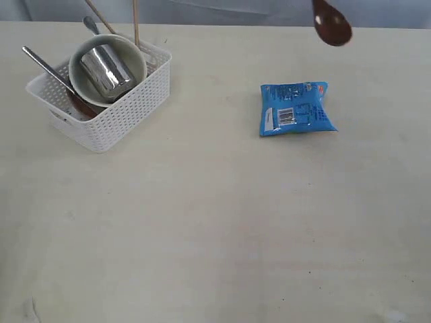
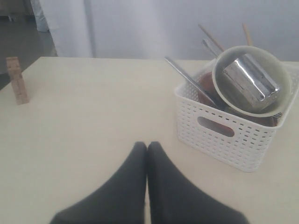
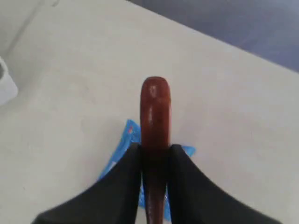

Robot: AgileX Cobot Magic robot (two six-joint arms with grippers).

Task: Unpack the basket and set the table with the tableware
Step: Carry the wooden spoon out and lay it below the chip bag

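1. Your right tool (image 3: 155, 148) is clamped on the handle of the glossy reddish-brown spoon (image 3: 155, 107) and holds it in the air above the blue snack packet (image 1: 296, 109). Your left tool (image 2: 147, 145) is closed on nothing, well above the pale beige worktop (image 1: 202, 222) near the white lattice plastic basket (image 1: 121, 111).
2. Done, as you can judge it: only the spoon is out, and it is not yet set down. No tableware lies on the worktop.
3. Left: the basket, at the upper left of the exterior view, holds everything else.
4. Count in the basket:
   - one pale cream bowl (image 1: 133, 57)
   - one shiny steel cup (image 1: 104, 73) lying inside the bowl
   - two wooden chopsticks (image 1: 135, 20)
   - two steel utensil handles (image 1: 47, 67); you cannot tell knife from fork
   - one brown piece (image 2: 205, 91) under the bowl, probably the saucer, mostly hidden
5. Elsewhere: one spoon, one packet.
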